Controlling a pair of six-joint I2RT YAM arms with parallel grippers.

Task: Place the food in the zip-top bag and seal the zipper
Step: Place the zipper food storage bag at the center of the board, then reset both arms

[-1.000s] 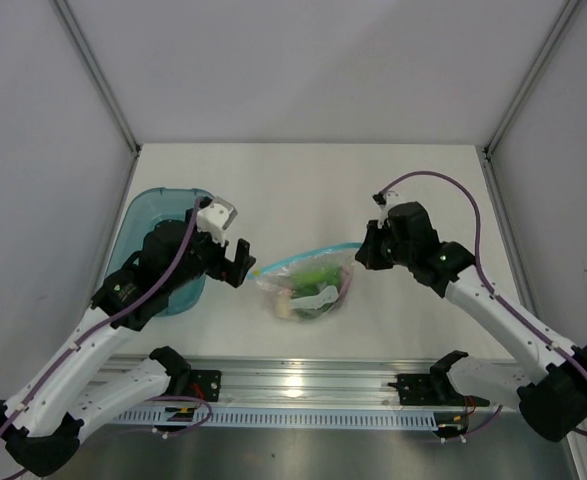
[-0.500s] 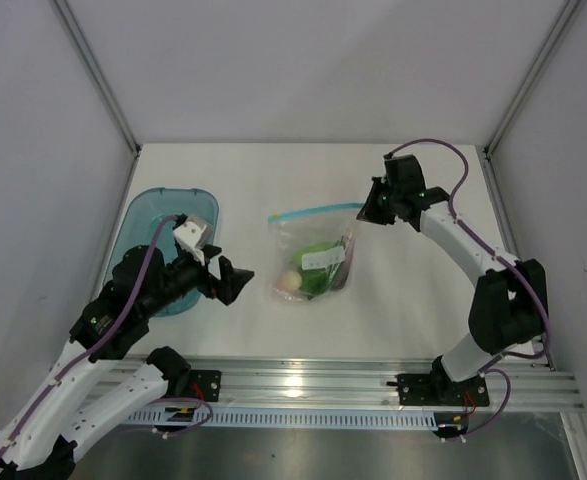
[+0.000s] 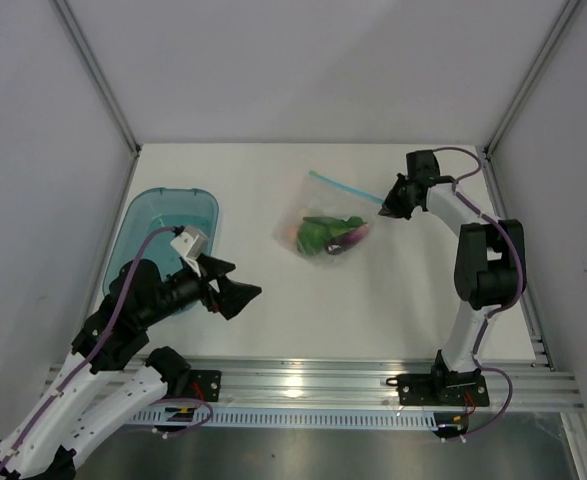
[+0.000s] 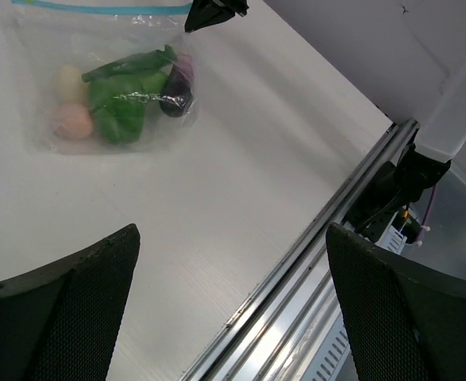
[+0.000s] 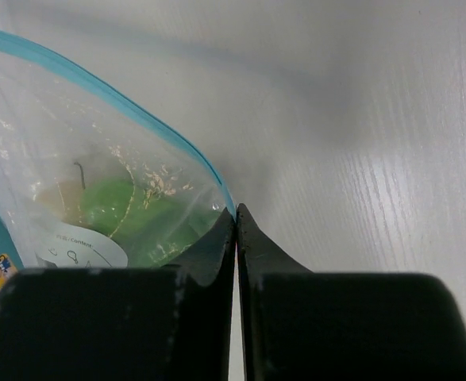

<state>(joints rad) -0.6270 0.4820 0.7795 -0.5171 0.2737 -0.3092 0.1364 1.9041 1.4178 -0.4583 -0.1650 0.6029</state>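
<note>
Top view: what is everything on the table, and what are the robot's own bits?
Table: one, white, under everything.
Tray: one, see-through blue, left side, partly behind the left arm.
Bag: one, clear, middle-right of the table.
Zipper: one, teal strip, along the bag's far edge.
Food: about five pieces, green, purple, pink-orange and pale yellow, inside the bag.
Rail: one, silver, near edge.
Left hand: one, black, open and holding nothing, front-left near the tray.
Right hand: one, black, shut on the bag's corner.
</note>
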